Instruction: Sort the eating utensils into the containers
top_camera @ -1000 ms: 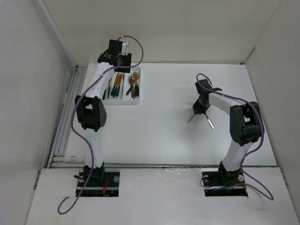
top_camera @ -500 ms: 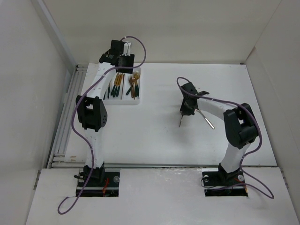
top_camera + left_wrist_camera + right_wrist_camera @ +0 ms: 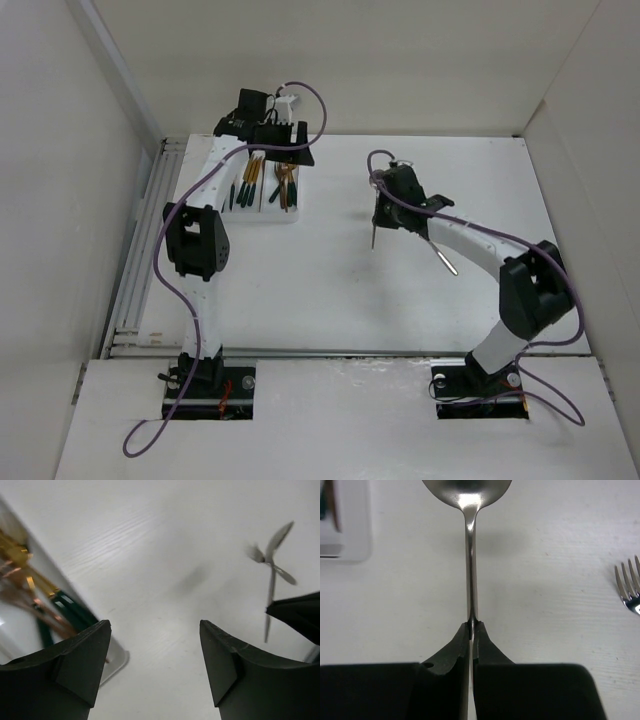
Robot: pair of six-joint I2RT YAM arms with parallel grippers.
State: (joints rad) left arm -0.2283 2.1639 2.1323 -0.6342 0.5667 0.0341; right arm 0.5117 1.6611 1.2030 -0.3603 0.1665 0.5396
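The white tray (image 3: 256,218) lies at the far left with several gold, green-handled utensils (image 3: 250,180) in its compartments. My left gripper (image 3: 298,150) hovers over the tray's far right corner, and in its wrist view the jaws (image 3: 155,630) are open and empty, with the tray's corner (image 3: 114,664) below left. At mid-table my right gripper (image 3: 379,217) is shut on a silver spoon (image 3: 372,238) that hangs off the table. In the right wrist view the gripper (image 3: 471,625) pinches the spoon's handle (image 3: 470,555), bowl pointing away. A silver fork (image 3: 446,260) lies on the table.
White walls enclose the table on the left, back and right. A metal rail (image 3: 140,260) runs along the left edge. The fork's tines (image 3: 630,587) show at the right of the right wrist view, and the tray's corner (image 3: 345,530) at its top left.
My right gripper has carried the spoon leftward, away from the fork on the table. My left gripper has swung right off the tray's end and opened wider.
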